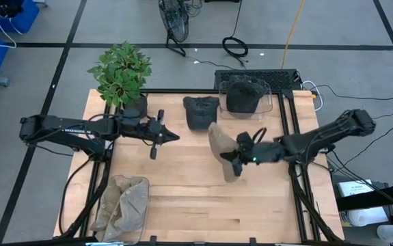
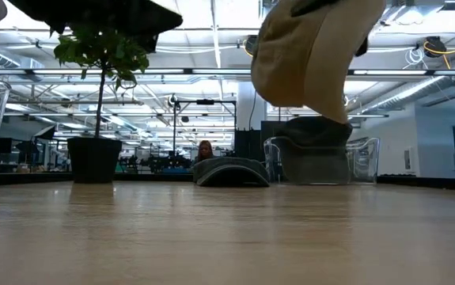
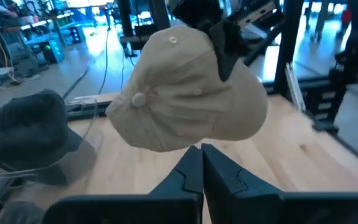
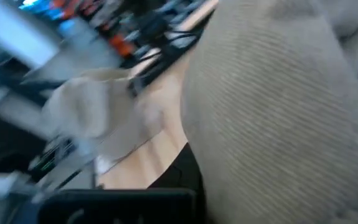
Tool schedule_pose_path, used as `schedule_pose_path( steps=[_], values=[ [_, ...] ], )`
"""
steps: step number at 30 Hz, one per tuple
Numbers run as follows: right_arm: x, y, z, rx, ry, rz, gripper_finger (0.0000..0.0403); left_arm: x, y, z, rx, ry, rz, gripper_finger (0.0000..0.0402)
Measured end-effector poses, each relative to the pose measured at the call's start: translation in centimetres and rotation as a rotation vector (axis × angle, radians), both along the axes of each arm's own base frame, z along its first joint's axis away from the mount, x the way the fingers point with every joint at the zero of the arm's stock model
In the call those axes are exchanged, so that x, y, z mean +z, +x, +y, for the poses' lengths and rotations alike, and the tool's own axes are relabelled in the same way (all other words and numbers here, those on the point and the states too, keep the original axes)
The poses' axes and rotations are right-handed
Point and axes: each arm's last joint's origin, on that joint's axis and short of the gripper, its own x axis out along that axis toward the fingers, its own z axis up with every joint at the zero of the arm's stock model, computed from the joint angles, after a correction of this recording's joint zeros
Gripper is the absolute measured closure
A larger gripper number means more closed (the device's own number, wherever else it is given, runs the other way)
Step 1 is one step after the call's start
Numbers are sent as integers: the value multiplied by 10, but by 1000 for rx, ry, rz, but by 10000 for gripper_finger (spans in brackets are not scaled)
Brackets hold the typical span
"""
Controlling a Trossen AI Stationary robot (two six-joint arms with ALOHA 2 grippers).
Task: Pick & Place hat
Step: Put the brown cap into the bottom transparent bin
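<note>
aloft, tan hat (image 1: 219,152) clamped in right hand (image 1: 237,158)

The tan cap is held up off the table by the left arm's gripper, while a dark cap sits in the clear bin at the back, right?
Not quite: the right gripper holds it, not the left. The high view shows the right arm's fingers shut on the tan cap, lifted off the table; the left gripper is shut and empty, off to the side. The rest is right: a dark cap sits in the clear bin.
</note>
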Motion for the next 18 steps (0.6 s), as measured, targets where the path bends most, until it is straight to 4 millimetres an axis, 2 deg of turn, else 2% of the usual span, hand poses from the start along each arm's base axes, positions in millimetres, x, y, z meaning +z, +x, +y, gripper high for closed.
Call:
schedule_pose_path(
  steps=[4, 7, 11, 18],
  values=[
    [-10, -14, -25, 177, -11, -132, 403, 1, 9, 0, 8, -44, -60, 390],
    [-16, -26, -42, 264, -41, -321, 403, -1, 16, -2, 47, -66, -83, 384],
    [-20, -43, -61, 335, -78, -551, 403, -6, 25, -6, 84, -79, -99, 397],
    [-13, -52, -81, 461, -110, -702, 403, -7, 39, -11, 146, -125, -152, 383]
  ],
)
